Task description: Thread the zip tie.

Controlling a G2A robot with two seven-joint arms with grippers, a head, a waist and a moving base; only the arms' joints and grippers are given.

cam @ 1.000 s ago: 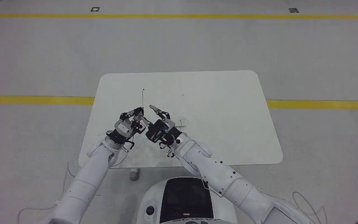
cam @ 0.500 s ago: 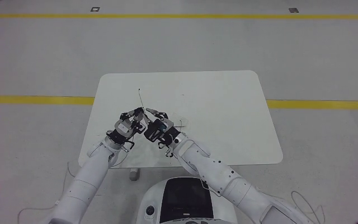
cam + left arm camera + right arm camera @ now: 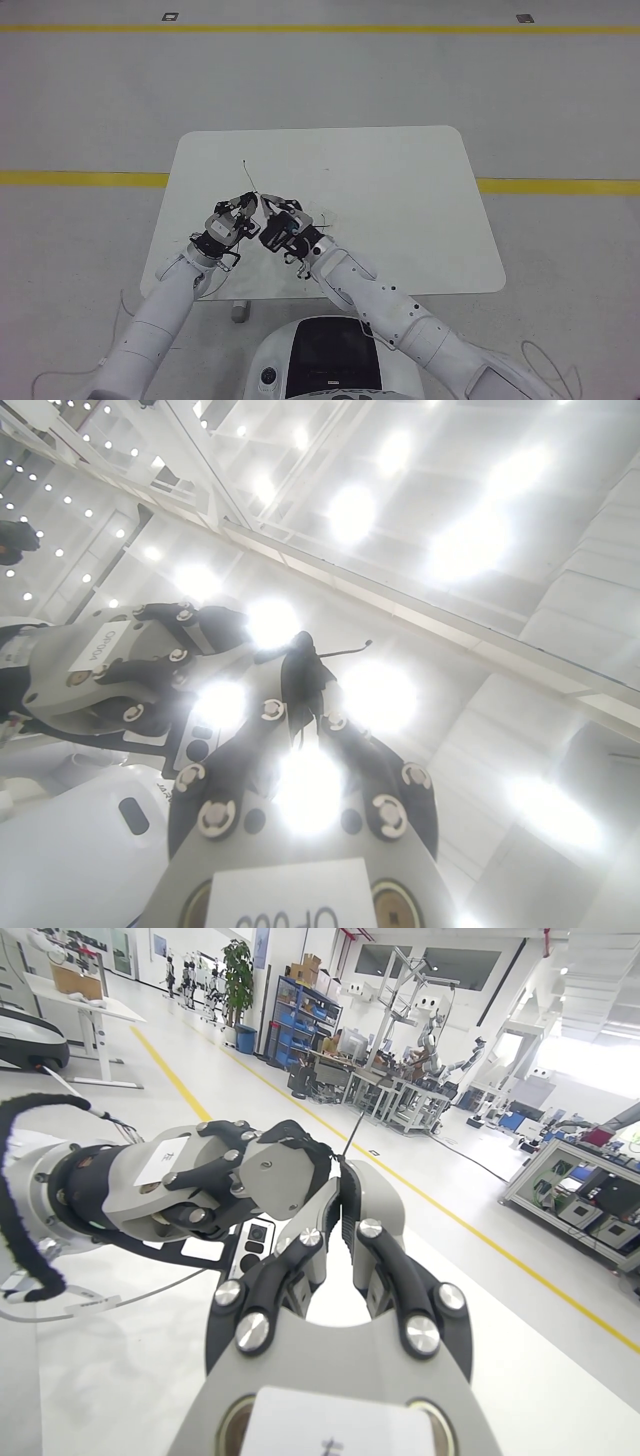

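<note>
A: Two grippers meet tip to tip over the white table (image 3: 400, 190). Left gripper (image 3: 302, 665) and right gripper (image 3: 342, 1193) each clamp the zip tie (image 3: 250, 177) (thin, black).
B: Its tail?
A: Sticks out beyond both jaws; each gripper crowds the other.

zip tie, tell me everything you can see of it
The zip tie is a thin, dark, plastic-looking strip, nearly straight, its tip slightly bent. The free end points up and away from the robot over the white table. Its lower end is pinched where the left claw and right claw meet, both shut on it.
</note>
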